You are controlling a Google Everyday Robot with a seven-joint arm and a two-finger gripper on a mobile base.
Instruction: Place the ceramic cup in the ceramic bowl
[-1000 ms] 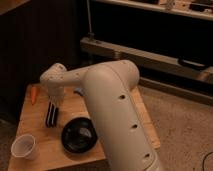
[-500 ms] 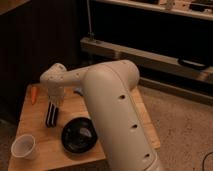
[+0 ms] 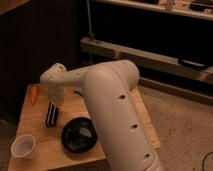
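The ceramic cup (image 3: 24, 146), small and white, stands upright at the front left corner of the wooden table (image 3: 48, 145). The ceramic bowl (image 3: 79, 135), glossy black and shallow, sits to the cup's right near the table's front edge, partly hidden by my big white arm (image 3: 115, 110). My gripper (image 3: 51, 114) points down over the table's left half, behind the cup and to the upper left of the bowl. It touches neither of them and nothing shows in it.
A small orange object (image 3: 34, 94) lies at the table's back left edge. Dark cabinets and a metal rail (image 3: 135, 56) run behind the table. Speckled floor (image 3: 180, 130) lies to the right.
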